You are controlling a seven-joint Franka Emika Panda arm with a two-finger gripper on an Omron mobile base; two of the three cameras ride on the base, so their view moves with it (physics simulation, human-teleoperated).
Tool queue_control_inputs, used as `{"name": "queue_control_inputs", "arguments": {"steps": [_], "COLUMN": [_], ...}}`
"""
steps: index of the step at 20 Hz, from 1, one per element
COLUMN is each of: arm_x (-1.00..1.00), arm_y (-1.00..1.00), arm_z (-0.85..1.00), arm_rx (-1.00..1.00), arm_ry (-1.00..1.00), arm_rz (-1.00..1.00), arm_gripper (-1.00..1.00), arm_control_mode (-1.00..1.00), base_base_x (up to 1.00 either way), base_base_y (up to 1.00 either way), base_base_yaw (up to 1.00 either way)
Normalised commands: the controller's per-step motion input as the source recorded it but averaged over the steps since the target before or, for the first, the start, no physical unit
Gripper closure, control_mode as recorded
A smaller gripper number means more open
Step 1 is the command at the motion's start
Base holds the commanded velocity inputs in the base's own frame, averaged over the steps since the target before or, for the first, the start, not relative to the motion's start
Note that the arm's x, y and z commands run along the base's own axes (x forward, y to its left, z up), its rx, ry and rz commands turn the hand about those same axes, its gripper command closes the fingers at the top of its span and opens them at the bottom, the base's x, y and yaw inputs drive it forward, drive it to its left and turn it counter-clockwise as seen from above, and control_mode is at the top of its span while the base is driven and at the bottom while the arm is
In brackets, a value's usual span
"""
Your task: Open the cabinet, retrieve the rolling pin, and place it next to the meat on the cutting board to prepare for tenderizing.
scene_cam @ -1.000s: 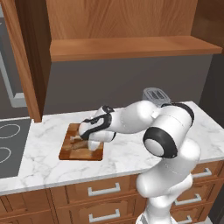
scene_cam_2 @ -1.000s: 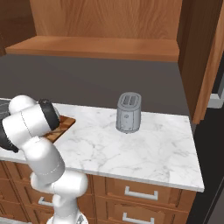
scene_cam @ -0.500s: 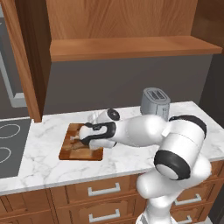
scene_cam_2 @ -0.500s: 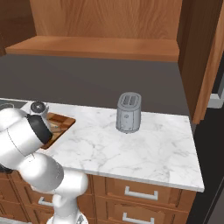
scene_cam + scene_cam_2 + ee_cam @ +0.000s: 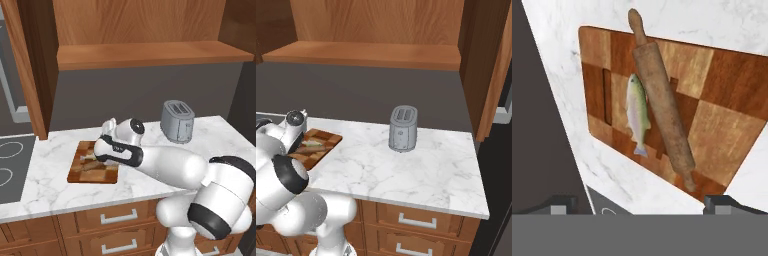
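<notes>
Brown wooden rolling pin (image 5: 662,100) lies free on the checkered dark-and-mid brown wooden cutting board (image 5: 727,130), touching the small pale fish-shaped meat (image 5: 637,112); above, the gripper's (image 5: 642,202) fingers stand wide, holding nothing

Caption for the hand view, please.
Open gripper above the cutting board, rolling pin lying beside the fish-shaped meat.
</notes>
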Motion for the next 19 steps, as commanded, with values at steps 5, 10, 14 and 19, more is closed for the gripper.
{"name": "queue_control_inputs", "arguments": {"steps": [5,10,14,19], "arm_x": [-0.32,-0.47,-0.58,-0.72], "arm_y": [0.00,0.00,0.00,0.00], "arm_z": [0.55,0.51,0.40,0.31], "arm_rx": [0.06,0.05,0.04,0.03], "arm_ry": [0.00,0.00,0.00,0.00], "arm_rz": [0.00,0.00,0.00,0.00], "arm_gripper": [-1.00,-1.00,-1.00,-1.00], "arm_control_mode": [-1.00,-1.00,-1.00,-1.00], "base_base_x": [0.00,0.00,0.00,0.00], "base_base_y": [0.00,0.00,0.00,0.00], "base_base_yaw": [0.00,0.00,0.00,0.00]}}
